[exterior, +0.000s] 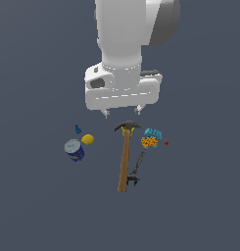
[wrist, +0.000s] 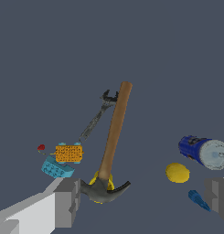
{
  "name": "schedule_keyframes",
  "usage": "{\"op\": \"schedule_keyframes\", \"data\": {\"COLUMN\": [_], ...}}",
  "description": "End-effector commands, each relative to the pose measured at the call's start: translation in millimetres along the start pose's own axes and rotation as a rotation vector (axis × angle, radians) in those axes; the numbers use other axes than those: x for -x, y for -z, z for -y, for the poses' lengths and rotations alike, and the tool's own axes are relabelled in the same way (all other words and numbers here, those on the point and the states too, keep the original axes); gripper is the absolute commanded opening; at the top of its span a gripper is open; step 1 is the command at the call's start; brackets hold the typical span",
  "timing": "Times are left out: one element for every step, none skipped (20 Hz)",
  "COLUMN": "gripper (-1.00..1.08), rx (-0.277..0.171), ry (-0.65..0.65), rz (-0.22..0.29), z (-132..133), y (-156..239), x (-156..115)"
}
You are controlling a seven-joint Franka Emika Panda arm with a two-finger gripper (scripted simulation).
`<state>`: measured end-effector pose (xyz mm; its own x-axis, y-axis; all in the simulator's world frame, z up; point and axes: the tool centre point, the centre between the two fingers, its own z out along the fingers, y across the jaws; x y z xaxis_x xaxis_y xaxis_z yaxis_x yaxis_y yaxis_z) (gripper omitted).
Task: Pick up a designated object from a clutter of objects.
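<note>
Exterior view: the pincer (exterior: 122,112) hangs spread and empty above the hammer head — the blue can (exterior: 74,150) lies off toward that view's left.

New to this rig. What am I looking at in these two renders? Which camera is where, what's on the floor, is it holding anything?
Both are simulator renders of one robot arm. The exterior view looks at the scene from off the arm: the white bulk is the arm's wrist, ending in the gripper, whose two small fingers are spread and hold nothing. The wrist view comes from a camera on that wrist, so the grey fingers frame its edges.

On the dark surface lie a blue can with a silvery lid, a lemon beside it, a tiny blue piece, a wooden-handled hammer, a dark adjustable wrench, a cyan-and-orange block and a red speck. The gripper hangs above the hammer's head.
</note>
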<state>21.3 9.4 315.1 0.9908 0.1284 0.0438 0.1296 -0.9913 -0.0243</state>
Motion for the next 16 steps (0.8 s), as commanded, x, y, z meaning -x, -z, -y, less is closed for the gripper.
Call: {"op": "schedule_keyframes", "data": {"gripper": [1.00, 1.00, 1.00, 1.00, 1.00, 1.00, 1.00, 1.00, 1.00, 1.00, 1.00, 1.00, 1.00, 1.00, 1.00, 1.00], "rx": [-0.001, -0.001, -0.001, -0.001, -0.001, -0.002, -0.002, -0.002, -0.002, -0.002, -0.002, -0.001, -0.001, -0.001, -0.001, -0.001], "ry": [0.025, 0.037, 0.049, 0.063, 0.077, 0.092, 0.107, 0.122, 0.137, 0.152, 0.167, 0.181, 0.196, 0.211, 0.226, 0.241], "rz": [0.002, 0.002, 0.003, 0.003, 0.004, 0.005, 0.006, 0.007, 0.007, 0.008, 0.009, 0.010, 0.011, 0.012, 0.013, 0.013], "z": [-9.8, -14.3, -19.0, -24.1, -29.5, -35.1, -40.9, -46.7, -52.5, -58.3, -64.1, -70.0, -75.8, -81.6, -87.5, -93.3], "y": [-7.8, -11.4, -15.2, -19.2, -23.5, -28.1, -32.6, -37.3, -41.9, -46.5, -51.2, -55.8, -60.5, -65.2, -69.8, -74.5], "x": [-1.4, -1.9, -2.5, -3.0, -3.4, -3.8, -4.1, -4.2, -4.3, -4.3, -4.1, -3.9, -3.5, -3.1, -2.5, -1.9]}}
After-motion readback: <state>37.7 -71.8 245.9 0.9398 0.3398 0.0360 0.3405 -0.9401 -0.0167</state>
